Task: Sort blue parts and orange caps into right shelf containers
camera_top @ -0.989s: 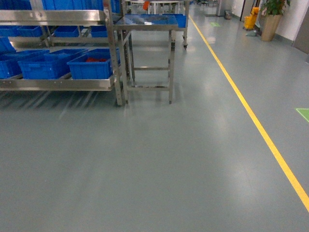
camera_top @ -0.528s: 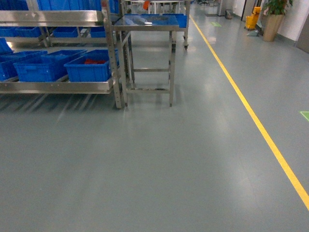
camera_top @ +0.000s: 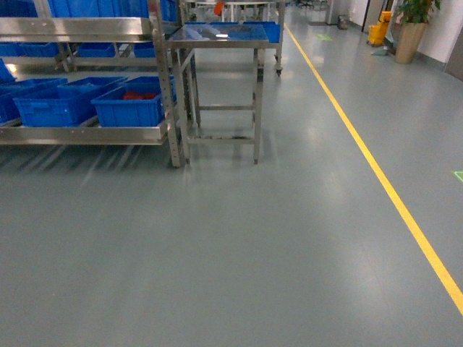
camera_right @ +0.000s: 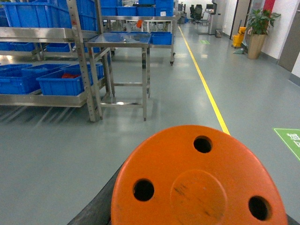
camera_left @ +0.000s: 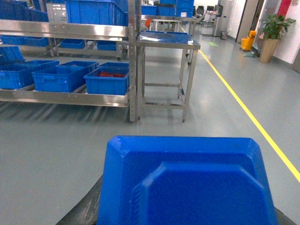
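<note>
**Both loads carried, crates off at ten o'clock**

The robot stands on open grey floor (camera_top: 239, 238), well apart from the steel shelf rack (camera_top: 165, 79), with neither arm showing in the head view. Each wrist camera is filled at the bottom by its cargo: the blue part (camera_left: 187, 183), a moulded piece with bevelled corners, lies broad and flat across the left wrist view, its long axis running side to side. The orange cap (camera_right: 199, 180), a round disc with three holes, fills the right wrist view the same way. The fingers of either pincer are hidden under these pieces, so I cannot tell how wide they stand or whether they clamp the pieces at all.

The blue crates (camera_top: 134, 105) sit in a row on the low shelf, at about ten o'clock from the head camera. The nearest one, at the rack's right end beside the upright post, holds something red-orange. The left arm lies on the nearer side to the rack; the right arm would have to reach across.

In my judgement the base must first close in and turn toward ten o'clock. A steel table (camera_top: 221, 43) stands touching or just beside the rack at twelve o'clock, its legs the nearest obstruction. The yellow floor line (camera_top: 376, 166) runs away at one o'clock, with free floor on both sides.
</note>
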Robot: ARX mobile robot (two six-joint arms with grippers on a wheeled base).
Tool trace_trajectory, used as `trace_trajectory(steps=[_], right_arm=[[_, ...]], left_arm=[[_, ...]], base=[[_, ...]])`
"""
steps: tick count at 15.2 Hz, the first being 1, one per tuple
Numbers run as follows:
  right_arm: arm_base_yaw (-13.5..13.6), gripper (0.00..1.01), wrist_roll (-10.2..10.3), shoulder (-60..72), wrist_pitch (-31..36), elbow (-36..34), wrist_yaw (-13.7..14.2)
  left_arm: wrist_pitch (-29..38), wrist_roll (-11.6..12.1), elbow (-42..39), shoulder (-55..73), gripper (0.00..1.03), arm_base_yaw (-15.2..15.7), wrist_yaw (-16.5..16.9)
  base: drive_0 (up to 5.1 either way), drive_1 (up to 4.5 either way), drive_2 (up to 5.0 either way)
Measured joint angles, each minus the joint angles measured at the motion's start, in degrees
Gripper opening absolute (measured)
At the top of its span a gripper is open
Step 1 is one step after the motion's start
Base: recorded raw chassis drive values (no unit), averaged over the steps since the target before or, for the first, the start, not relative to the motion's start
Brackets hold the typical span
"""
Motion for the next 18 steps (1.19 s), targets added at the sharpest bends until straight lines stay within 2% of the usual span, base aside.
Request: trace_trajectory(steps=[18], right_arm=[[0.0, 0.43, 0.0, -0.02, 0.02, 0.0, -0.02]], left_arm=[[0.0, 0.0, 0.0, 0.0, 0.41, 0.0, -0.02]], base=[[0.0, 4.34, -4.3]])
